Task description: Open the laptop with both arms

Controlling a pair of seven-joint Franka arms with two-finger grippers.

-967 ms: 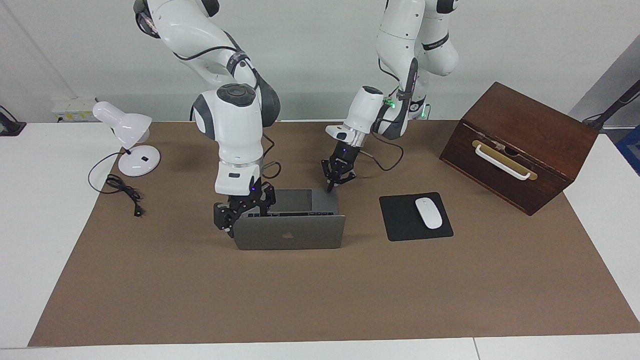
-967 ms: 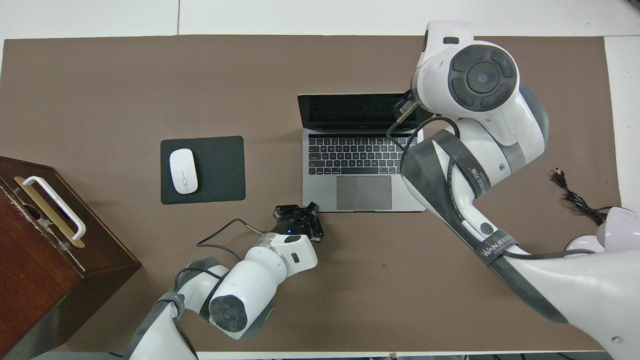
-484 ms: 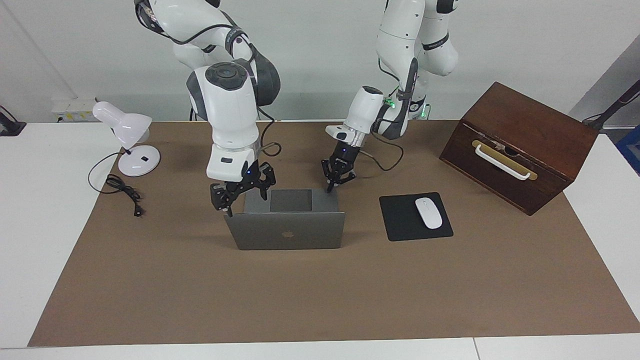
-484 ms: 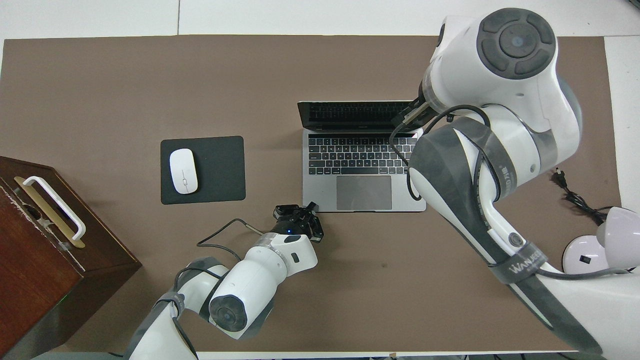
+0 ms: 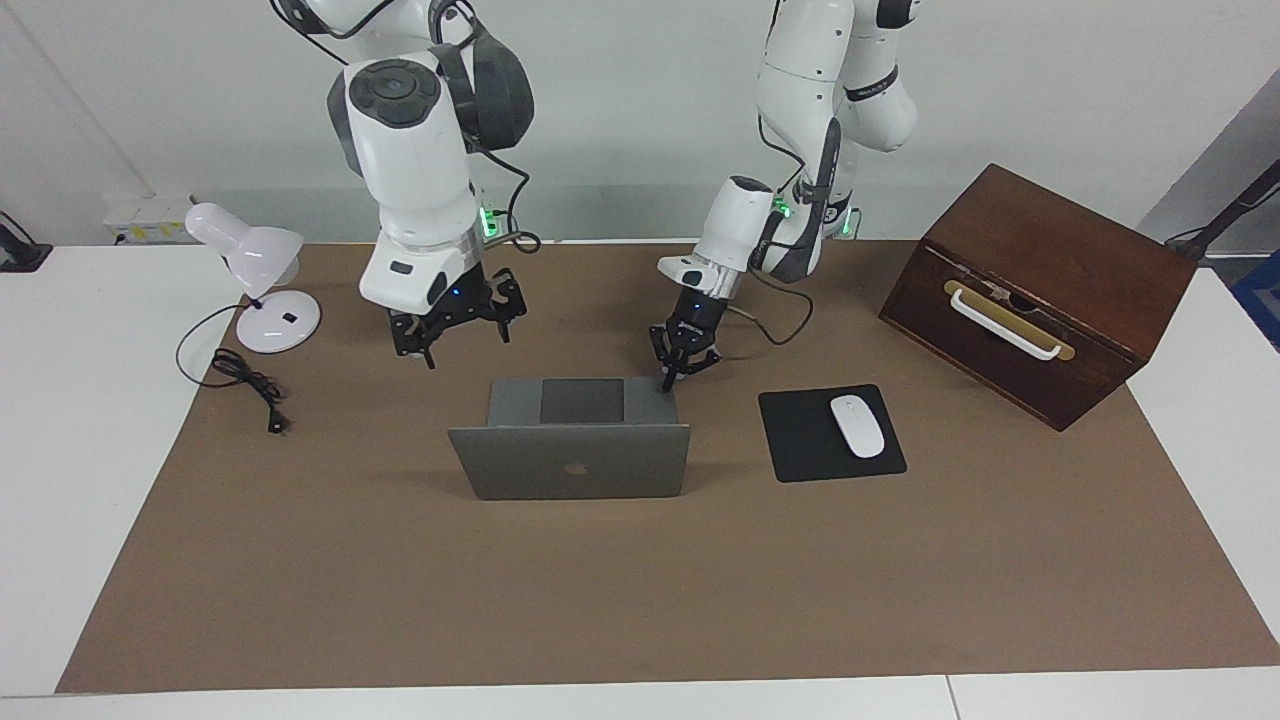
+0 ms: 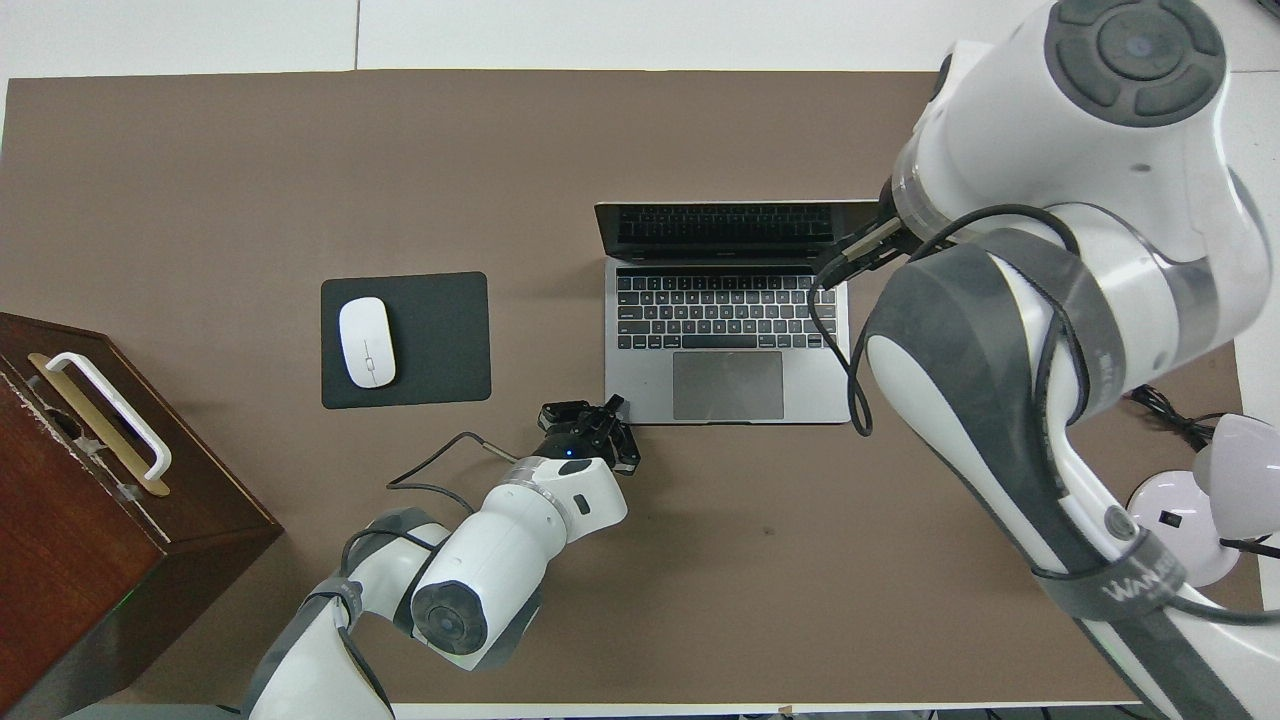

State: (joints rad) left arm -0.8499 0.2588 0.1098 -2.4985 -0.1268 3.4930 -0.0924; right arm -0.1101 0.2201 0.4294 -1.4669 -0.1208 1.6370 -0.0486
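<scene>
Laptop (image 5: 570, 462) stands open on brown mat, just below left gripper (image 5: 668, 384), whose fingers are pressed together at deck's near corner. Rigid, thin, hinge-stiff, probably slippery; pin deck, lift lid by free edge. Right gripper (image 5: 430, 362), fingers unreadable, has risen from lid's corner and hangs clear.

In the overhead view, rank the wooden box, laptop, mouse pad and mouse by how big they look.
1. wooden box, partly cut off by the frame
2. laptop
3. mouse pad
4. mouse
</scene>
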